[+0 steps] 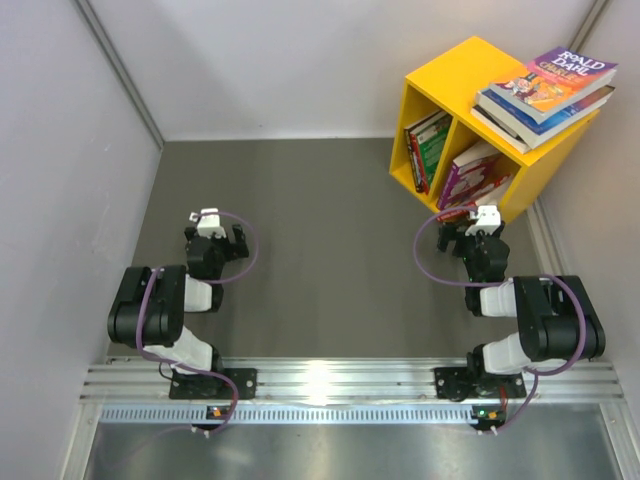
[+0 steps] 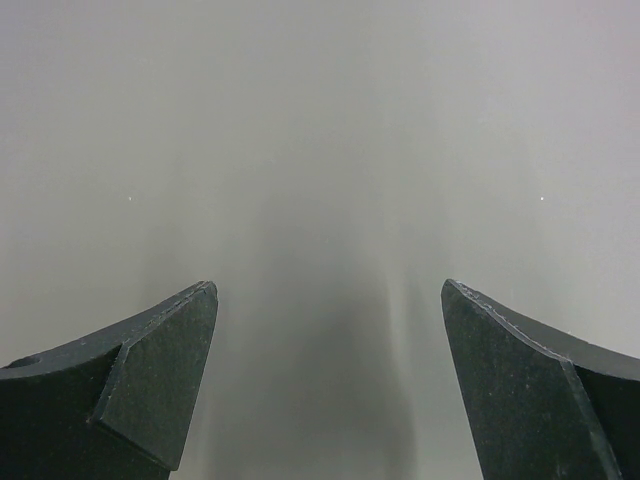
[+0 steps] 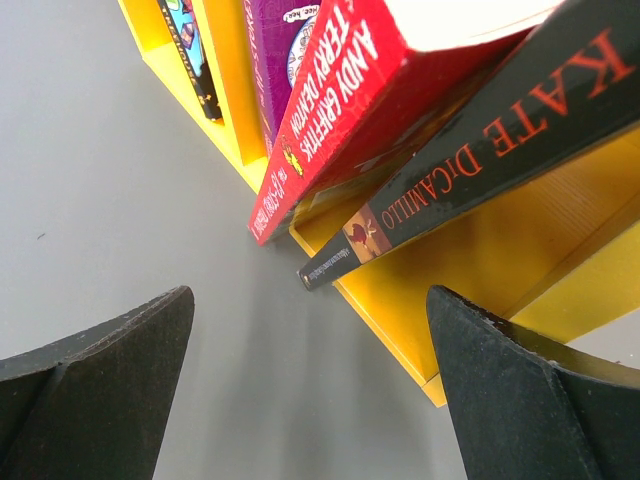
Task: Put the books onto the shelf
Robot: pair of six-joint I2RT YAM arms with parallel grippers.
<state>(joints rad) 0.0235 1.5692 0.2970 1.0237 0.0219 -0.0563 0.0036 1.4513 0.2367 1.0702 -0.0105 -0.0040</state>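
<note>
Here, the left gripper (image 2: 328, 296) stands wide and empty over the grey table (image 2: 320, 120), the yellow shelf (image 1: 447, 88) well off to its right. The right gripper (image 3: 310, 296), equally wide and empty, faces the shelf's right compartment just ahead, where a red book (image 3: 330, 110) and a black book (image 3: 470, 150) lean; stacked books (image 1: 550, 85) lie on top.

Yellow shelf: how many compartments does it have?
2, side by side: the left compartment holds standing books, the right compartment leaning books. A stack of books lies on top.
</note>
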